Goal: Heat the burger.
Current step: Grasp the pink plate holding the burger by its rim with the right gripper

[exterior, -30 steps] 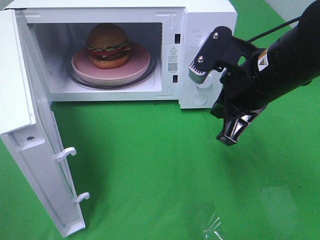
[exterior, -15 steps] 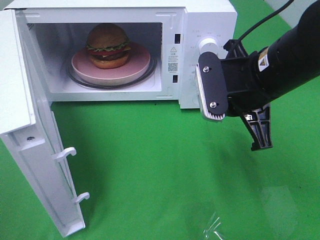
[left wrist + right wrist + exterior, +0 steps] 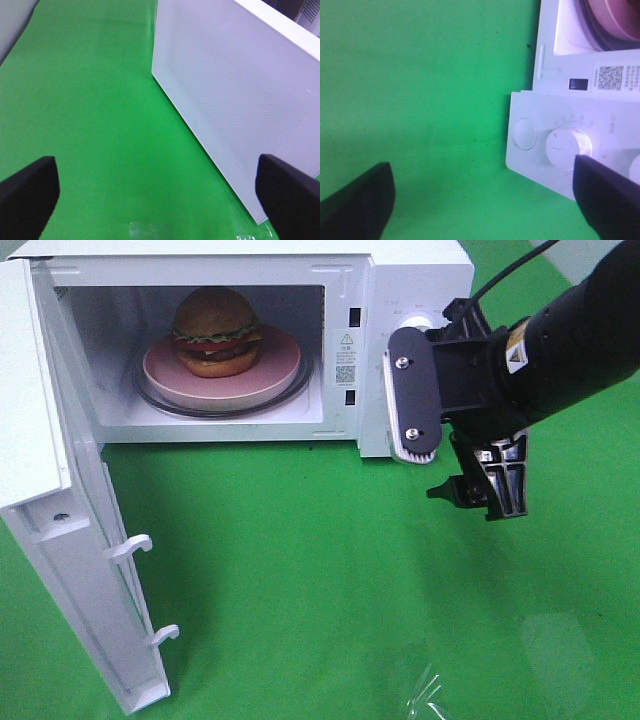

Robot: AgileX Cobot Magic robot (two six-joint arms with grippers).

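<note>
QR-code label (image 3: pixel 345 373) beside burger (image 3: pixel 217 332); writing illegible; both grippers released, right gripper (image 3: pixel 455 445), left gripper (image 3: pixel 160 192).

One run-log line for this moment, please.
round golden-bun burger: on pink plate inside white microwave | door: open | right pincer: open by control panel

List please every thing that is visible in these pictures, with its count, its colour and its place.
microwave: one, white, back of the cloth
door: one, white, swung open at left
burger: one, brown buns, on the plate inside
plate: one, pink, inside on the turntable
knob: one clearly shown, white, control panel
cloth: one, green, under everything
left gripper: one, black, open, beside the door
right gripper: one, black, open, before the control panel
</note>
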